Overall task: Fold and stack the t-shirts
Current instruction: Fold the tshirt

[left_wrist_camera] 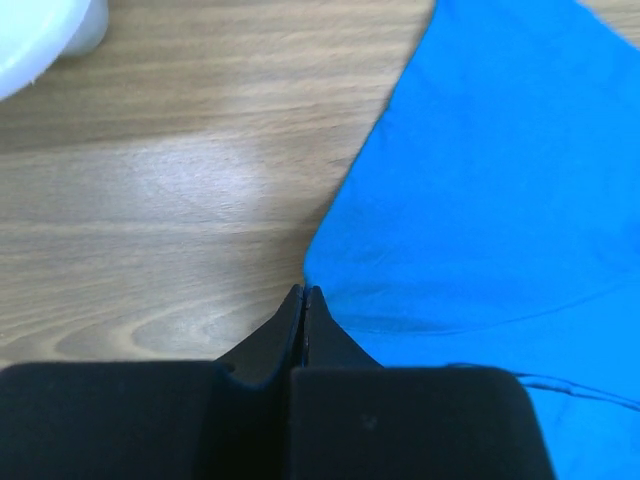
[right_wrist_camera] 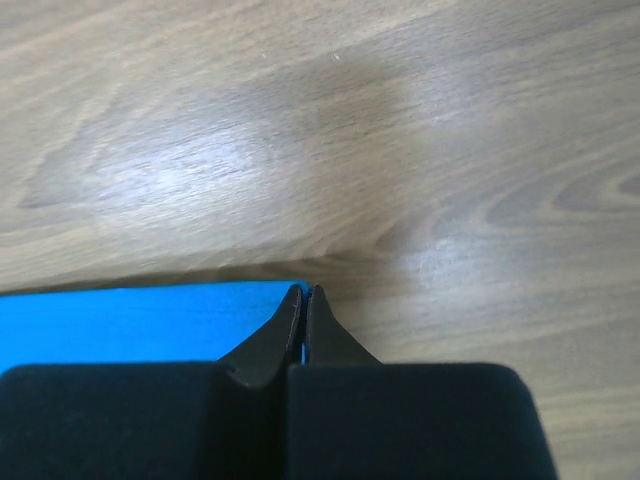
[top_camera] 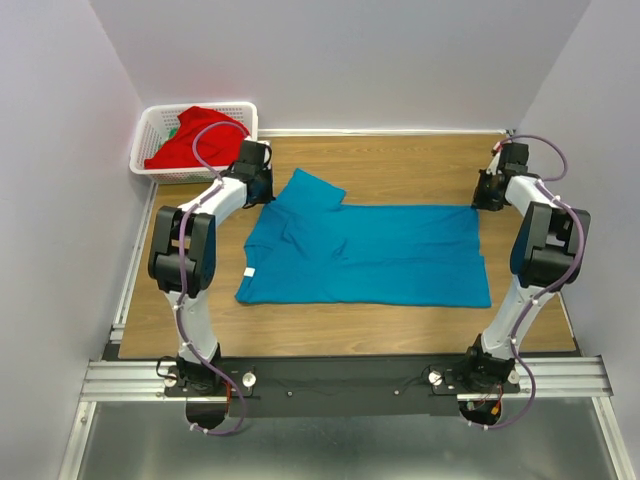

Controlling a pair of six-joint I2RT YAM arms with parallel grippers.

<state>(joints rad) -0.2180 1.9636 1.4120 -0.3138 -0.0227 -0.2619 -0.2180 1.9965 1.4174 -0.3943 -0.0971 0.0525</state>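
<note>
The teal-blue t-shirt (top_camera: 370,255) lies spread flat across the middle of the wooden table, with one sleeve folded up at its far left. My left gripper (top_camera: 263,190) is shut at the shirt's far left edge. In the left wrist view the shut tips (left_wrist_camera: 304,292) meet the cloth (left_wrist_camera: 500,180) where its edge draws to a point. My right gripper (top_camera: 486,198) is shut on the shirt's far right corner. In the right wrist view a sliver of blue cloth (right_wrist_camera: 130,325) shows between the tips (right_wrist_camera: 305,290). The red t-shirt (top_camera: 195,135) lies bunched in the basket.
The white lattice basket (top_camera: 150,150) stands at the far left corner, just behind my left gripper; its rim shows in the left wrist view (left_wrist_camera: 40,30). White walls close in the table at the back and on both sides. Bare wood (top_camera: 400,170) lies beyond the teal shirt.
</note>
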